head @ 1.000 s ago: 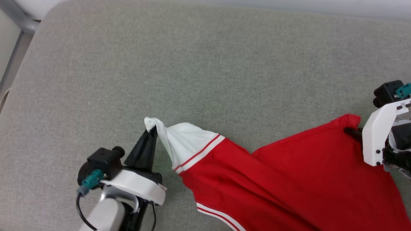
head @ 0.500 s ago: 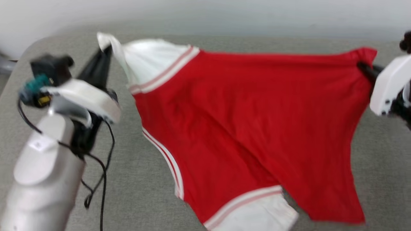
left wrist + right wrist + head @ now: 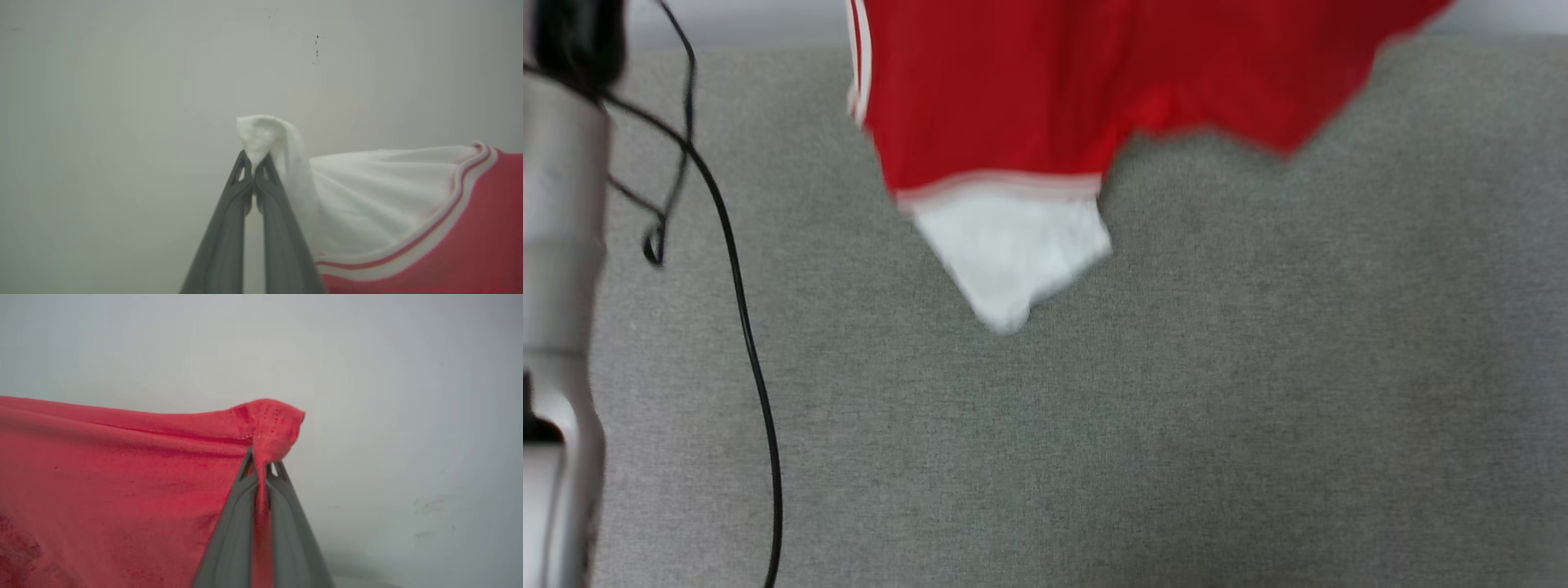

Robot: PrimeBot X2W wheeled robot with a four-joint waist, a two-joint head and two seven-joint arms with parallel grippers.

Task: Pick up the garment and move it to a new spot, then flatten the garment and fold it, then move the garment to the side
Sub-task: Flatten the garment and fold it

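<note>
Holding garment [image 3: 1045,90] up off grey cushion [image 3: 1217,408], stretched btwn both arms. Clenched on white sleeve tip w/ left gripper [image 3: 254,158], on red corner w/ right gripper [image 3: 261,465]. Thin pinches: could slip w/ sharp tug or swing, dropping one side & bunching cloth. Poss. snag on loose cable [image 3: 743,343] nearby.

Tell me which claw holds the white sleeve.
The left claw: it pinches the white sleeve; the right claw grips a red corner of the jersey.
</note>
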